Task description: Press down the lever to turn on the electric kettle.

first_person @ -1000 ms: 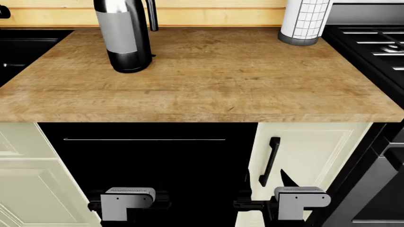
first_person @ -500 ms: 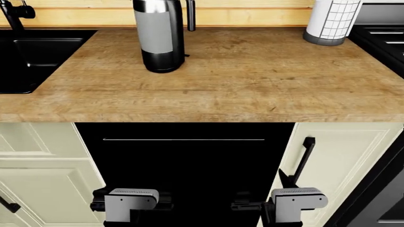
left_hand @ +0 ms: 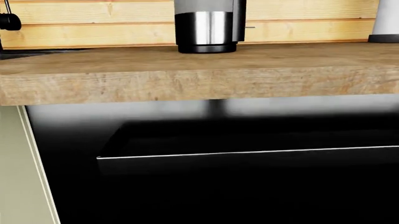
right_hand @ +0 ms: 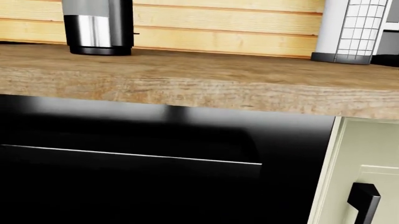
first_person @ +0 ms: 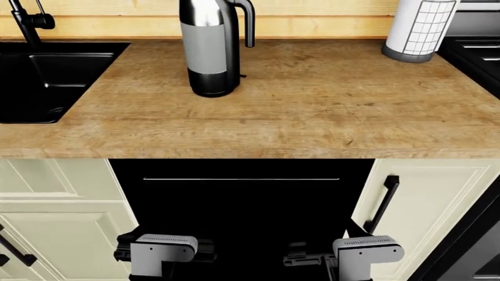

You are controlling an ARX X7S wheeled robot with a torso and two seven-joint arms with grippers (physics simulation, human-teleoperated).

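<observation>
The electric kettle (first_person: 209, 47) stands upright at the back of the wooden countertop (first_person: 312, 111), left of centre, its curved black handle facing right. The lever (first_person: 243, 75) is a tiny black tab at the base on the handle side. It also shows in the left wrist view (left_hand: 249, 27) and the right wrist view (right_hand: 136, 33). My left gripper (first_person: 164, 253) and right gripper (first_person: 312, 257) hang low in front of the black appliance door, well below the counter edge and far from the kettle. Their fingers are dark against dark, so I cannot tell their state.
A black sink (first_person: 47, 70) with a faucet (first_person: 27, 20) is at the left. A white cylinder with a wire grid (first_person: 418, 29) stands at the back right beside a stove (first_person: 476, 55). A black appliance front with a thin handle (first_person: 240, 178) is below the counter, beside a cream cabinet door with a black handle (first_person: 384, 202).
The head view has shifted left: the kettle now sits further right and lower in the picture, and more of the sink has come into view. Both arms stay low.
</observation>
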